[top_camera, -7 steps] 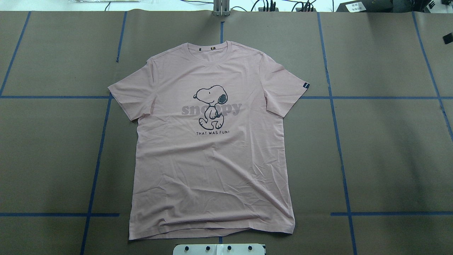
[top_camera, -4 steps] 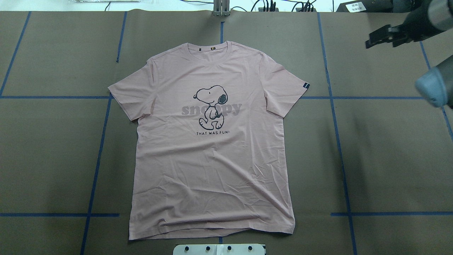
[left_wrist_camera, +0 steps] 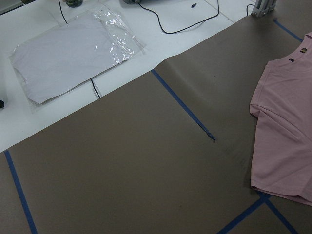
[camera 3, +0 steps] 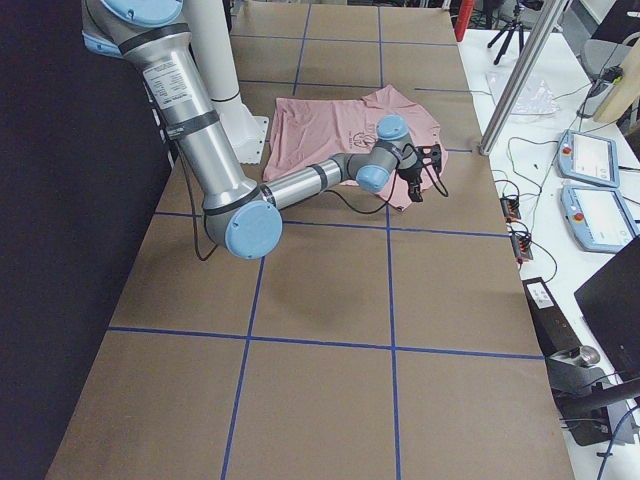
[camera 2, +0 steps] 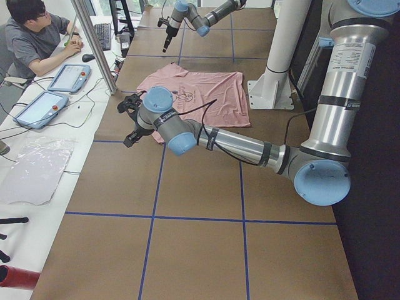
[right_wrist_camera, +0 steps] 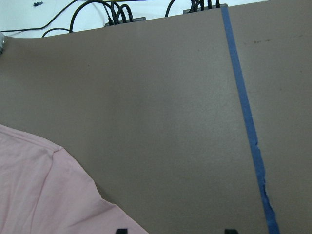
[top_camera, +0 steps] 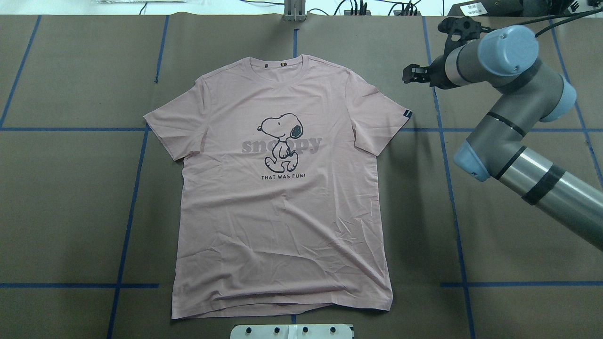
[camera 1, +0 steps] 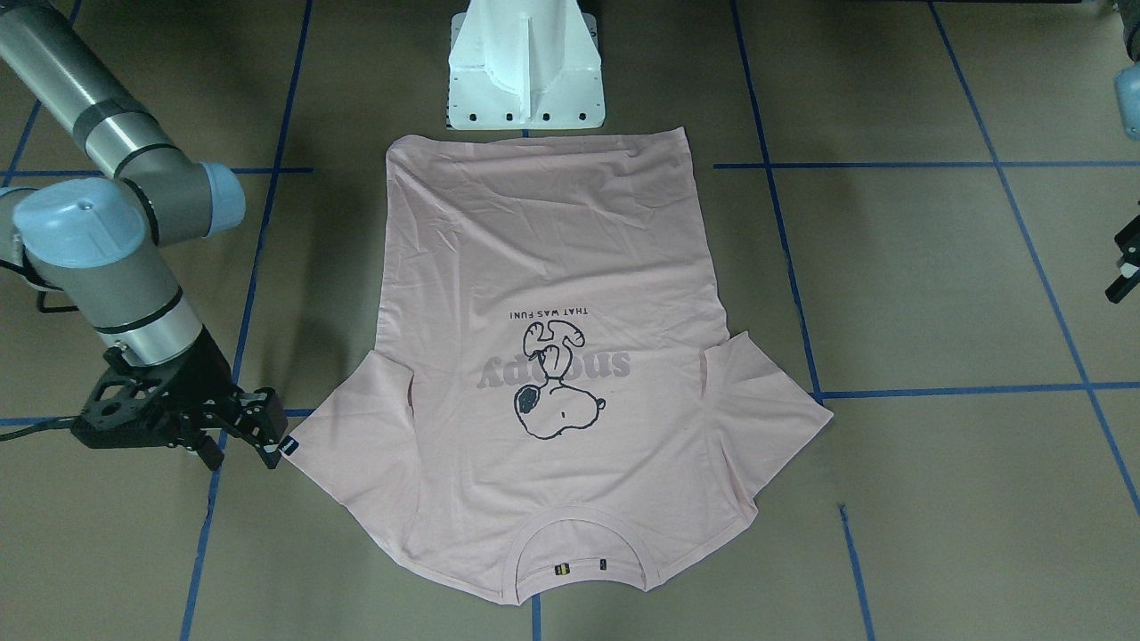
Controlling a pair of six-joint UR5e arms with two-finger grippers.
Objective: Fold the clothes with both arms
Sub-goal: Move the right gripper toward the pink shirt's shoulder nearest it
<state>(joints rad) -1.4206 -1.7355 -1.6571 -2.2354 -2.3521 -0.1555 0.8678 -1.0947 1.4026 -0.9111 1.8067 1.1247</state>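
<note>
The pale pink Snoopy T-shirt lies flat and face up on the brown table, collar at the far edge, hem near the robot. My right gripper hovers open and empty just beyond the right sleeve and its black tag. In the front-facing view the right gripper sits beside that tag. The right wrist view shows the sleeve under two spread fingertips. My left gripper hangs off the shirt's left side; only a sliver shows at the front-facing view's edge, so I cannot tell its state.
The white pedestal base stands just behind the hem. Blue tape lines grid the table. Cables and a plastic bag lie on the white bench past the far edge. An operator sits at that bench.
My right arm has swung in from the right edge toward the shirt's right sleeve; a second ago it was nearly out of view. The shirt has not moved.
</note>
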